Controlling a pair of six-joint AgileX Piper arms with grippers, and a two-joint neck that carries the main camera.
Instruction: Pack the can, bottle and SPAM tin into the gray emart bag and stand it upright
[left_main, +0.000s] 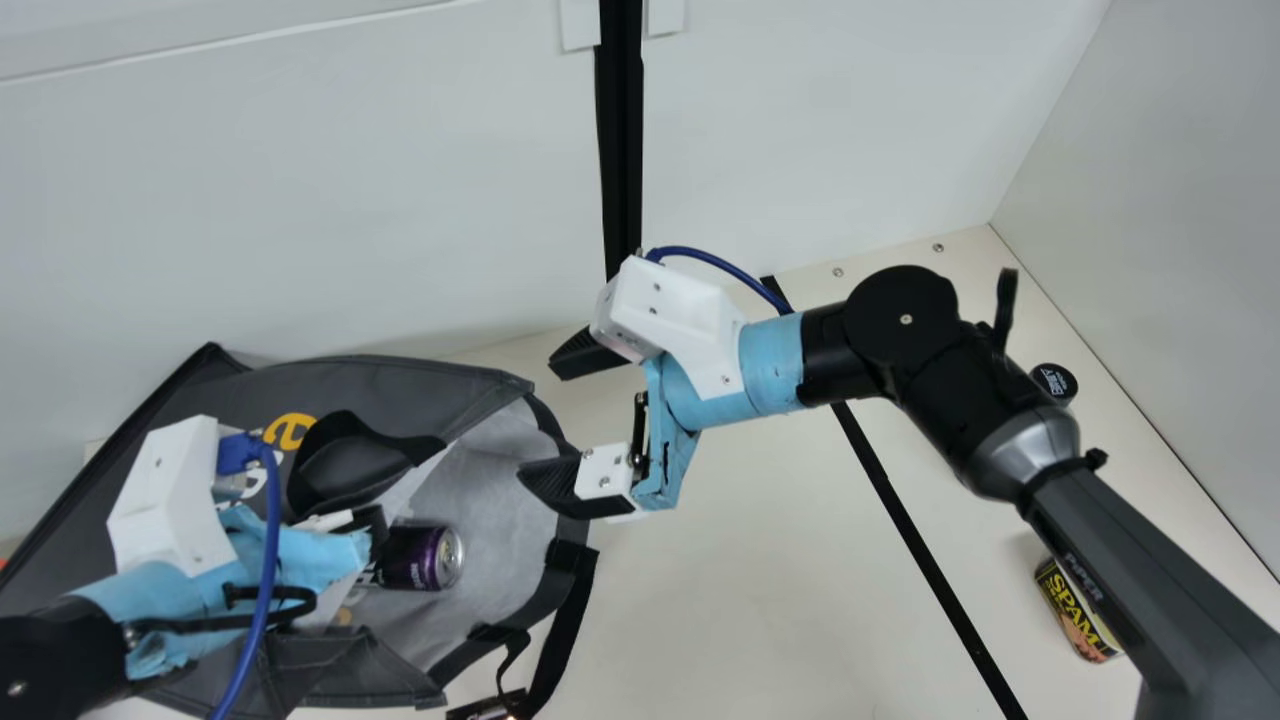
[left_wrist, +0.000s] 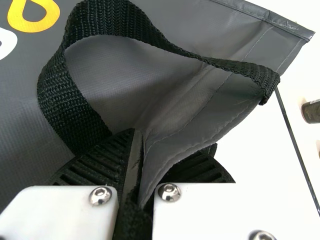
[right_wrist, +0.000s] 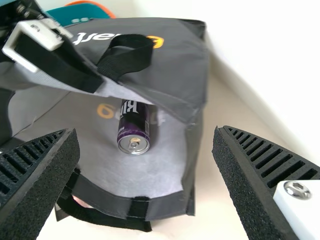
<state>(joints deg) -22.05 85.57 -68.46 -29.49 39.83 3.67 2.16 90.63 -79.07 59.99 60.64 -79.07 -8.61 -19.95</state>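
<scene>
The gray bag (left_main: 400, 385) lies on its side at the main view's left, its mouth facing right. Inside it rests the purple can (left_main: 418, 556), also seen in the right wrist view as a can (right_wrist: 134, 127) on the lining. My left gripper (left_main: 375, 535) holds the bag's upper edge; in its wrist view the gripper (left_wrist: 137, 170) is shut on gray fabric. Just right of the mouth, my right gripper (left_main: 555, 420) is open and empty; its wrist view shows the gripper (right_wrist: 146, 165) spread wide. The SPAM tin (left_main: 1078, 612) lies far right, partly behind my right arm.
A round black cap (left_main: 1054, 383), perhaps the bottle's, shows beside my right arm's joint. One bag handle (left_main: 565, 640) hangs over the mouth's right edge. White walls stand behind and at the right. A black strip (left_main: 925, 555) crosses the table.
</scene>
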